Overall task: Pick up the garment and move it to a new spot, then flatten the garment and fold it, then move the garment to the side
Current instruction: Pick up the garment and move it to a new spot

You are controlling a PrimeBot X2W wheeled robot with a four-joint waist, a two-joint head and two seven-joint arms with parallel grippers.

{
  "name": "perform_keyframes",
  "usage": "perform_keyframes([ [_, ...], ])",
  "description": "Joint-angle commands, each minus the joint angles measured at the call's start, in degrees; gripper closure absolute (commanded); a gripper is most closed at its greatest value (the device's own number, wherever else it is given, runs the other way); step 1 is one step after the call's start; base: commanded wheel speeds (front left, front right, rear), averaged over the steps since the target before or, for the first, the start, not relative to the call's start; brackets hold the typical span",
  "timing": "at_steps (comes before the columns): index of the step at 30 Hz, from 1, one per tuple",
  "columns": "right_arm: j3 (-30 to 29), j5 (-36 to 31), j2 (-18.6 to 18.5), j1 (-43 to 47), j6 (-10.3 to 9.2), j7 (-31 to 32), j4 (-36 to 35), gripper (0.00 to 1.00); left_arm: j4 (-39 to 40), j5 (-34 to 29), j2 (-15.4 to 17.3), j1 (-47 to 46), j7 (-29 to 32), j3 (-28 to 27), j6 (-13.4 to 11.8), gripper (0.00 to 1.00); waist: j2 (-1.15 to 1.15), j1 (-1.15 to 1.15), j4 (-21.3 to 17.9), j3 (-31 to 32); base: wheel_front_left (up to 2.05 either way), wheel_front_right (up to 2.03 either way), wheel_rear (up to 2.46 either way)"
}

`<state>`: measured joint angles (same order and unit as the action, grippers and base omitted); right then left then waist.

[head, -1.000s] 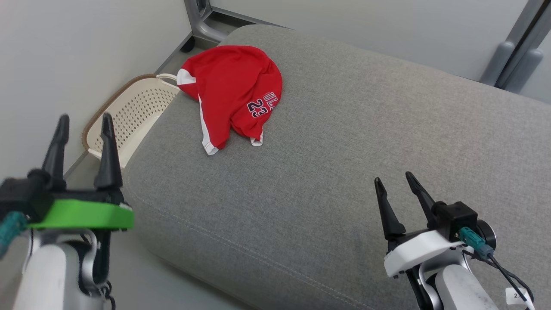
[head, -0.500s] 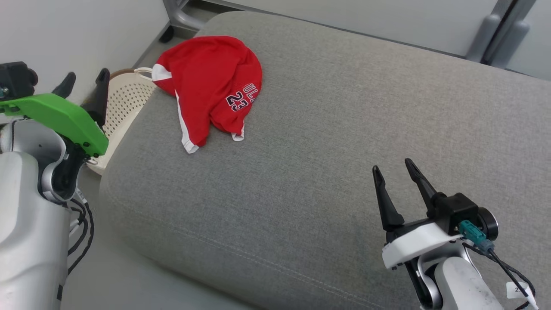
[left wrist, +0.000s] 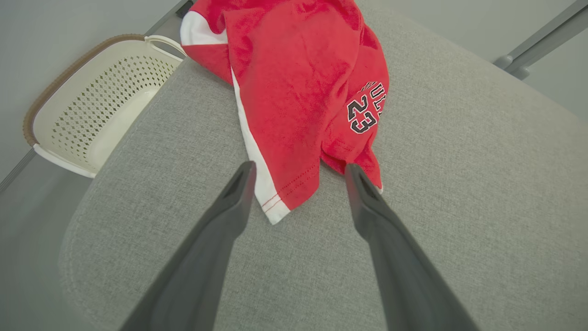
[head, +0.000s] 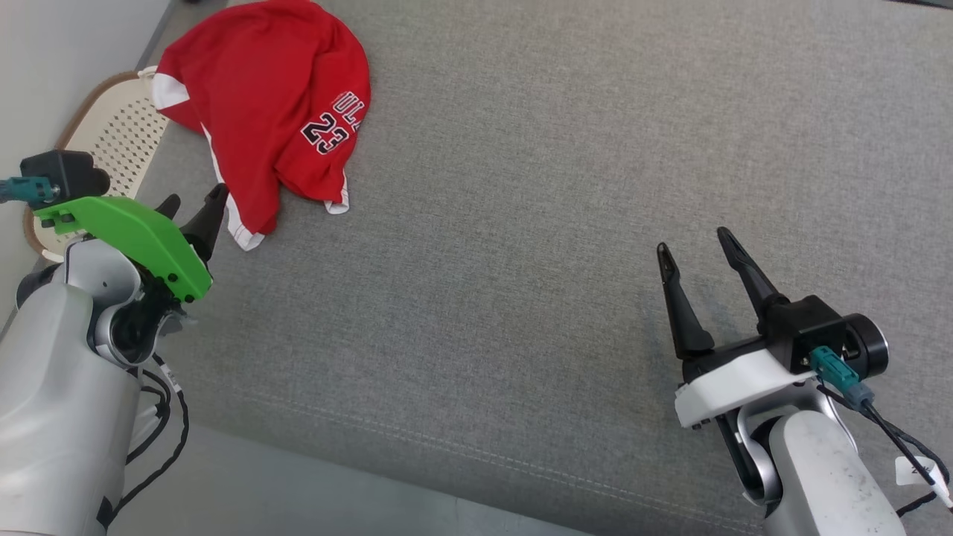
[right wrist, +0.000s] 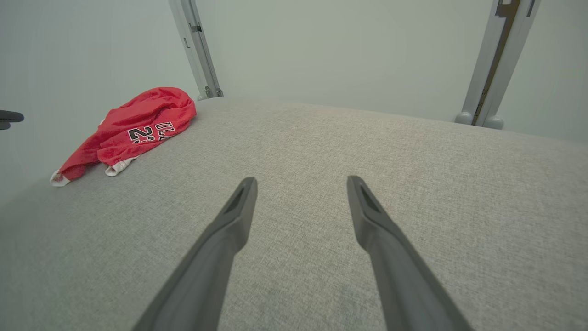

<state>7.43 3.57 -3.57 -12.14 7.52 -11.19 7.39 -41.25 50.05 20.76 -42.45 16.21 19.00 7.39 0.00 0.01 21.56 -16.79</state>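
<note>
A crumpled red garment [head: 260, 112] with white trim and the number 23 lies at the far left corner of the grey cushion [head: 558, 246]. My left gripper [head: 193, 205] hovers open just short of the garment's near white hem. In the left wrist view that gripper [left wrist: 298, 170] frames the hem of the garment [left wrist: 298, 92] between its parted fingers without touching it. My right gripper [head: 696, 238] stands open over bare cushion at the lower right, far from the garment. From the right wrist view the garment [right wrist: 133, 128] sits far off to the left, beyond the open right gripper [right wrist: 301, 181].
A cream perforated basket [head: 104, 141] with a brown rim stands on the floor beside the cushion's left edge, also seen as the basket [left wrist: 92, 115] in the left wrist view. Grey frame posts [right wrist: 496, 59] rise behind the cushion. A pale wall runs along the left.
The head camera has tilted down, shifting the whole scene. My left gripper has swung in from beside the cushion to just short of the garment's hem. The right gripper has shifted a little.
</note>
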Motion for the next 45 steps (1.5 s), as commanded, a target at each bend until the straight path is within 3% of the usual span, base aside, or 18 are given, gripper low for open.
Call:
perform_keyframes([
  [1,-0.14,-0.3,-0.47,-0.78,-0.06,0.24,-0.52,0.0,-0.54,1.01,0.4,-0.83,-0.59,0.51,0.16,0.0,0.0,-0.01,-2.01,-3.19,0.0,0.0,0.0],
  [15,-0.12,-0.78,-2.17,-0.76,-0.06,3.41,-4.69,0.0,-10.41,7.19,-0.21,-2.8,-10.37,8.74,0.16,0.0,0.0,-0.01,-4.07,-5.67,0.0,0.0,0.0],
  [16,-0.25,-0.82,-2.15,-0.71,-0.06,3.51,-4.96,0.0,-11.06,7.53,-0.12,-3.2,-10.81,9.2,0.17,0.33,0.0,-0.01,-4.27,-5.77,0.0,0.0,0.0],
  [17,-0.49,-0.86,-2.12,-0.59,-0.06,3.58,-5.17,0.0,-11.72,8.01,-0.15,-3.56,-11.24,9.65,0.17,0.75,0.0,-0.01,-4.36,-5.82,0.0,0.0,0.0],
  [18,-0.66,-0.89,-2.09,-0.38,-0.06,3.77,-5.33,0.0,-12.45,8.12,-0.05,-3.83,-11.92,9.93,0.16,1.0,0.0,-0.01,-4.43,-5.86,0.0,0.0,0.0],
  [31,-2.86,-1.05,-1.69,1.39,-0.06,4.5,-7.17,0.0,-17.34,5.35,0.8,-8.41,-28.41,11.86,0.16,1.0,0.0,-0.01,-3.1,-5.04,0.0,0.0,0.0],
  [42,-3.58,-0.38,-0.93,2.13,-0.06,3.02,-6.36,0.0,-14.14,2.77,3.65,-8.95,-31.32,9.53,-1.16,1.0,0.0,-0.01,-2.94,-1.73,0.0,0.0,0.0],
  [43,-3.6,-0.25,-0.81,2.28,-0.07,2.74,-6.15,0.0,-12.43,2.28,4.3,-8.45,-31.39,8.52,-1.78,0.68,0.0,-0.01,-3.0,-1.18,0.0,0.0,0.0],
  [44,-3.56,-0.19,-0.69,2.36,-0.06,2.42,-5.9,0.0,-10.19,1.68,5.01,-7.76,-31.42,7.02,-2.47,0.29,0.0,-0.01,-3.05,-0.65,0.0,0.0,0.0],
  [45,-3.5,-0.09,-0.57,2.41,-0.06,2.14,-5.78,0.0,-7.5,1.04,5.43,-6.52,-31.39,5.41,-3.14,0.0,0.0,-0.01,-3.05,-0.11,0.0,0.0,0.0],
])
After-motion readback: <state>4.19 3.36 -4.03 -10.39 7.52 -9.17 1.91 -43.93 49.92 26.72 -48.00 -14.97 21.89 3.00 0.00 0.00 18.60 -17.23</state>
